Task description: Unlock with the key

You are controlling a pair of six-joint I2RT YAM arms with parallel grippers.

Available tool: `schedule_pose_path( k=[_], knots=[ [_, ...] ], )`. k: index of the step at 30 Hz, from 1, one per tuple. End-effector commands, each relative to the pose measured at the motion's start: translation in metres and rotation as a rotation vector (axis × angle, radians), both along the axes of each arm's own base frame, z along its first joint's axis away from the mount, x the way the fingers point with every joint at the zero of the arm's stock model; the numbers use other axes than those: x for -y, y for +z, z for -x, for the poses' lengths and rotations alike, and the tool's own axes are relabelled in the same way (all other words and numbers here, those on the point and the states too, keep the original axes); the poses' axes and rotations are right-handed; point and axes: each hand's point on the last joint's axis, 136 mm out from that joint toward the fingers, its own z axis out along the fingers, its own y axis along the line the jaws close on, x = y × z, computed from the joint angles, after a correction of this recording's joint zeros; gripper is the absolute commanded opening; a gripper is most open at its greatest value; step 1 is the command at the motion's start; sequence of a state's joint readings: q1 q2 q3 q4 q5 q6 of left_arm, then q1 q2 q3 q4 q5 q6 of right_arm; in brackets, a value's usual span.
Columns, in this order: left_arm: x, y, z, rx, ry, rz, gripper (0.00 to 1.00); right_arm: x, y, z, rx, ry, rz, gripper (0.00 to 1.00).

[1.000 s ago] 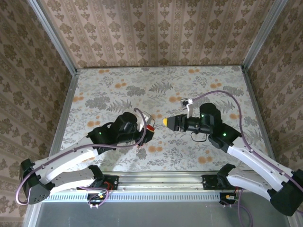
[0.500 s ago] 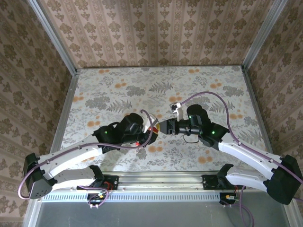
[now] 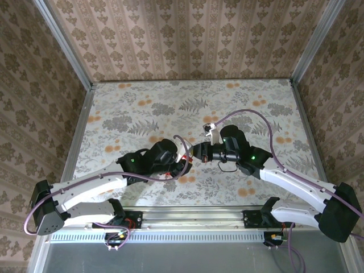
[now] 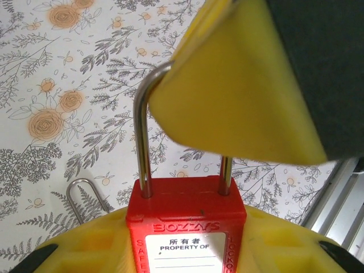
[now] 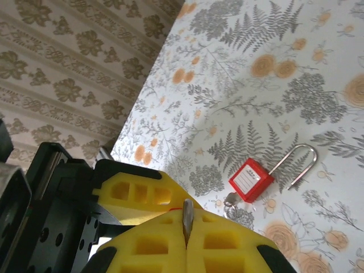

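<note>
Left tool [image 3: 181, 164] grips red plastic padlock [image 4: 186, 219] by body, held clear of floral-patterned desk [image 3: 142, 102]. Right tool [image 5: 186, 230] closed, yellow pads pinching top of that padlock's steel shackle [image 4: 142, 142]. Second red padlock [image 5: 249, 179] lies flat on desk, small silver keys [image 5: 230, 200] just beside its body.

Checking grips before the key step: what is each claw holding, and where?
The left claw clamps the red plastic padlock by its body; the right claw pinches the top of its silver metal shackle.
</note>
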State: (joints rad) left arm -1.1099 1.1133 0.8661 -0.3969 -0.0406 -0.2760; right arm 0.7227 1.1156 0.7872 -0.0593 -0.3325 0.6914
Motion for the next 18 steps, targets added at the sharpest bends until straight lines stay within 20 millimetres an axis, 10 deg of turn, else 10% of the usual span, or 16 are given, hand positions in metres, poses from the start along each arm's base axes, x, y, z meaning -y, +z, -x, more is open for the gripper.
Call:
schedule_pose_path(
  k=[1,9,13,18],
  knots=[
    [-0.006,-0.011,0.003,-0.001,0.026,-0.014,0.00,0.034,-0.012,-0.022,-0.041,-0.186,0.086,0.00],
    [-0.013,-0.036,0.010,-0.030,0.044,-0.067,0.00,0.043,-0.021,-0.024,-0.104,-0.242,0.100,0.00],
    [-0.013,-0.030,0.009,-0.013,0.033,-0.078,0.00,0.053,-0.029,-0.022,-0.136,-0.278,0.137,0.45],
    [-0.009,-0.033,0.011,-0.023,0.005,-0.100,0.00,0.088,-0.033,-0.025,-0.152,-0.384,0.136,0.63]
  ],
)
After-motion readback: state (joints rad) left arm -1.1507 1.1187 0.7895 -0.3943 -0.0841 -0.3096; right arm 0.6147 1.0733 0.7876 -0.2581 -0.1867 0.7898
